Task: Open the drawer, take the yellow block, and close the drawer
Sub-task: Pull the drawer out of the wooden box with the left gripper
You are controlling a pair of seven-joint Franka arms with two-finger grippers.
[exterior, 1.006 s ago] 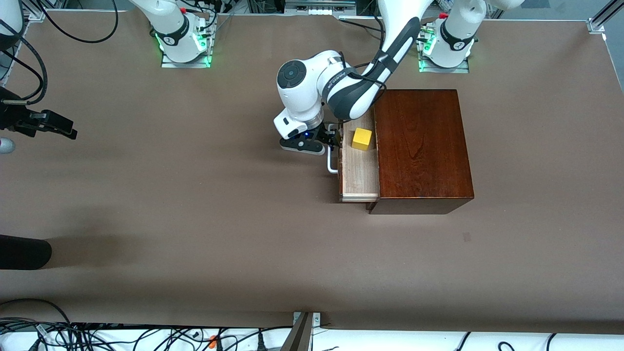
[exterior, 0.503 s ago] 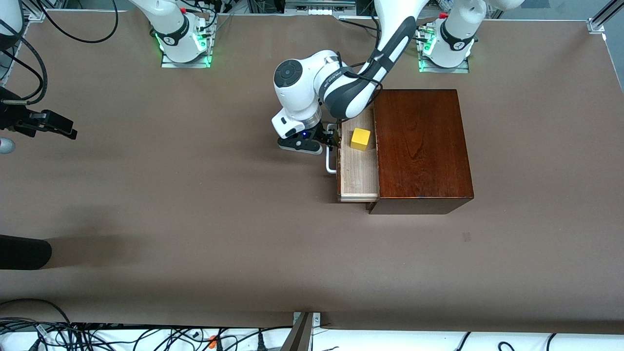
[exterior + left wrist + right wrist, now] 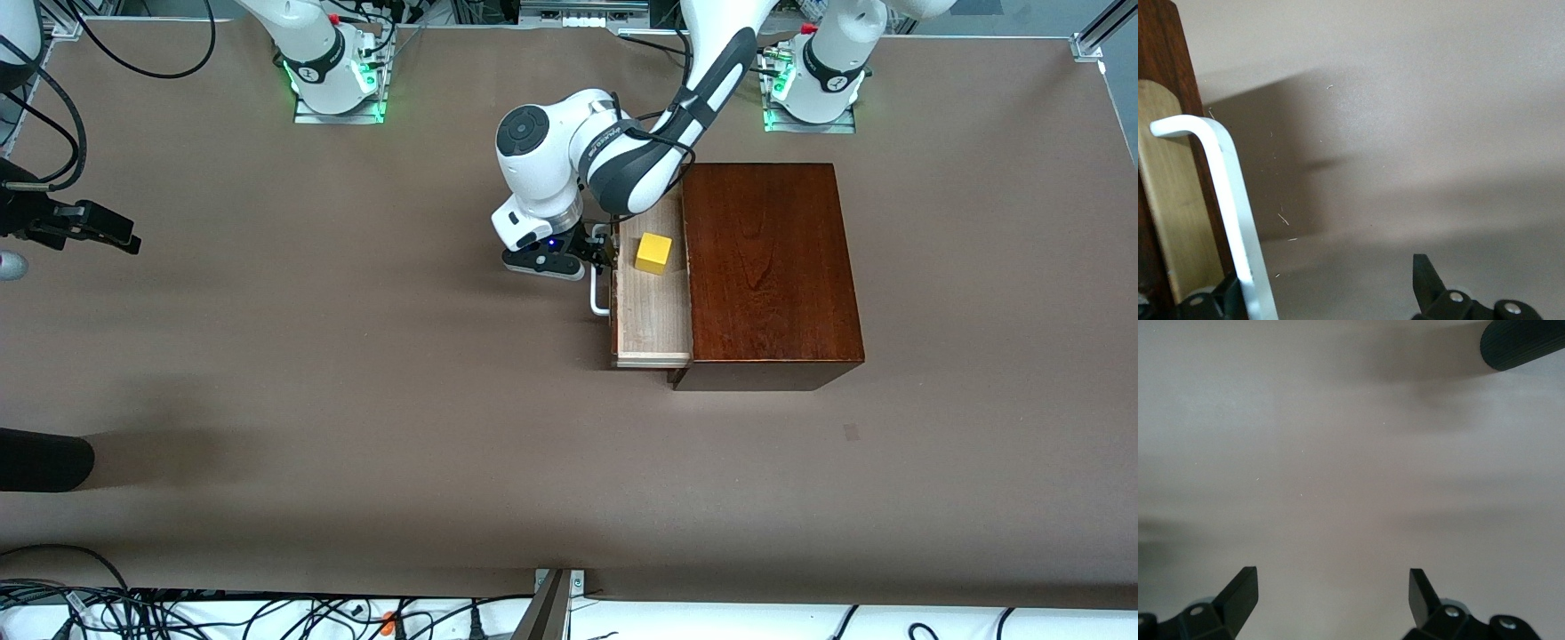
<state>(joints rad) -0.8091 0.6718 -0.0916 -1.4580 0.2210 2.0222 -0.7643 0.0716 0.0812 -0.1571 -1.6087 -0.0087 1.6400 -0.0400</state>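
1. Your left gripper (image 3: 597,253) sits at the white handle (image 3: 597,286) of the drawer (image 3: 653,307). Its fingers are spread wide, and in the left wrist view the handle bar (image 3: 1231,213) runs just inside one finger (image 3: 1208,303) while the other finger (image 3: 1425,280) stands well apart over bare table (image 3: 1418,133).
2. Contact between that finger and the bar looks likely, but the edge of the wrist view cuts it off, so you cannot confirm it.
3. The left arm reaches from its base, elbow bent above the wooden box (image 3: 769,267), wrist turned down at the drawer front.
4. The drawer stands partly pulled out toward the right arm's end of the table, pale interior exposed.
5. The yellow block (image 3: 653,252) lies in the drawer, in the part farther from the front camera, ungripped.
6. Your right gripper (image 3: 1331,593) waits, fingers wide and empty, over bare table.
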